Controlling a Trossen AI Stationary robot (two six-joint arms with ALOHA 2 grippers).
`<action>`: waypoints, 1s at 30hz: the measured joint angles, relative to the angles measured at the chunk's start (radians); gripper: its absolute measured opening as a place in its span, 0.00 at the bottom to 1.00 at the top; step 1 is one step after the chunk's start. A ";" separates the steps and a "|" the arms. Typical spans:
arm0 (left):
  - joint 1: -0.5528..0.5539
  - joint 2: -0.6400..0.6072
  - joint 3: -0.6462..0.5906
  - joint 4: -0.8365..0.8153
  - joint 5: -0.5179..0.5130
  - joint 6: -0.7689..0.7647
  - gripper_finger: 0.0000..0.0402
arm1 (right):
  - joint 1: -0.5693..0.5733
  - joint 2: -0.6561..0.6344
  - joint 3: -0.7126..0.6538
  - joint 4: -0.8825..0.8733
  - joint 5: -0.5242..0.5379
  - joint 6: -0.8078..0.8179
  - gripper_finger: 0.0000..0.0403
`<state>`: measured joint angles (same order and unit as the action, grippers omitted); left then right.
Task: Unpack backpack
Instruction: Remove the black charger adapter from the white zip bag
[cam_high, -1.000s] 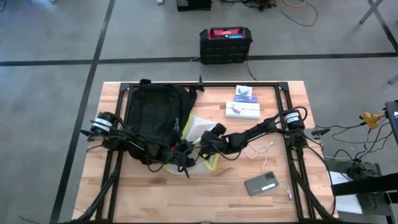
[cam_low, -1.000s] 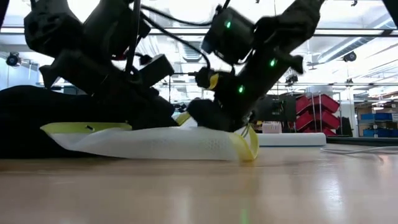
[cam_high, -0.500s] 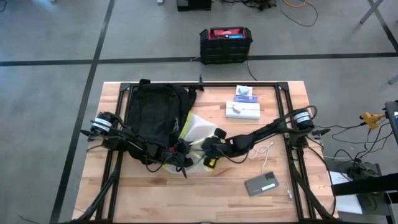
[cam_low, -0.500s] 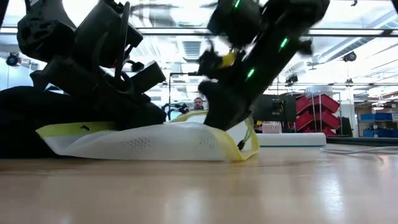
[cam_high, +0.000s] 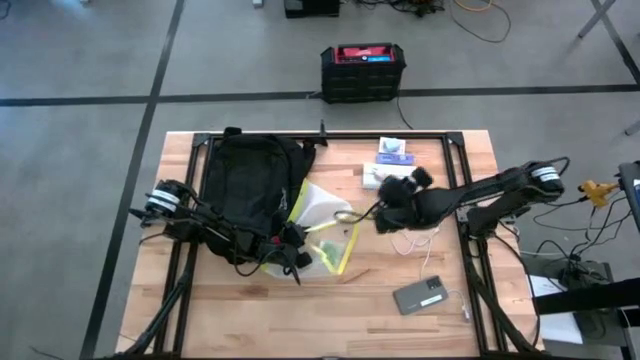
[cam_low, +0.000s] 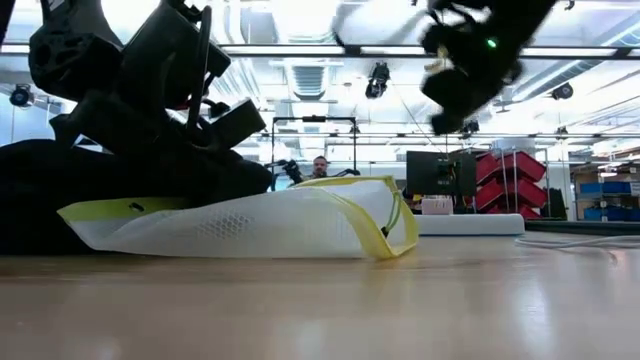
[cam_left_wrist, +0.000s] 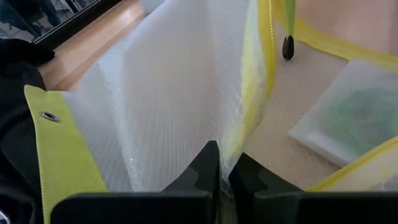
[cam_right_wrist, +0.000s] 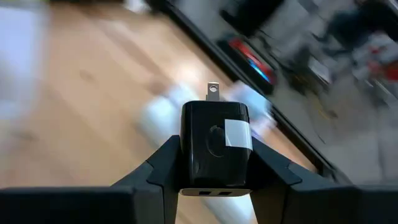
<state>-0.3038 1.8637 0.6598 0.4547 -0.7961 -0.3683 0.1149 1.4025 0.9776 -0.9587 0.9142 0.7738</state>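
Wooden table (cam_high: 250, 300), one backpack (cam_high: 250, 185), one mesh pouch (cam_high: 325, 235).
Left gripper (cam_left_wrist: 219, 169) pinches the pouch; right gripper (cam_right_wrist: 214, 163) clamps one black charger (cam_right_wrist: 215, 144) aloft.

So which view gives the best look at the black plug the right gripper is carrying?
The right wrist view: the black charger plug fills the frame, clamped between the right gripper fingers, prongs and white sticker visible. The high and low views show only the dark gripper; the plug cannot be made out. The left wrist view misses it.
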 joint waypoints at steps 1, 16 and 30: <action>0.000 0.000 0.000 0.007 0.009 0.000 0.00 | -0.024 -0.022 -0.038 0.000 -0.002 0.012 0.30; 0.000 0.000 0.000 0.019 0.028 -0.011 0.00 | -0.479 -0.253 -0.482 0.690 -0.319 -0.307 0.30; 0.000 0.000 0.000 0.027 0.029 -0.014 0.00 | -0.549 -0.196 -0.515 0.732 -0.470 -0.380 0.49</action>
<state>-0.3038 1.8633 0.6598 0.4820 -0.7673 -0.3820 -0.4339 1.2067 0.4623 -0.2266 0.4446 0.3933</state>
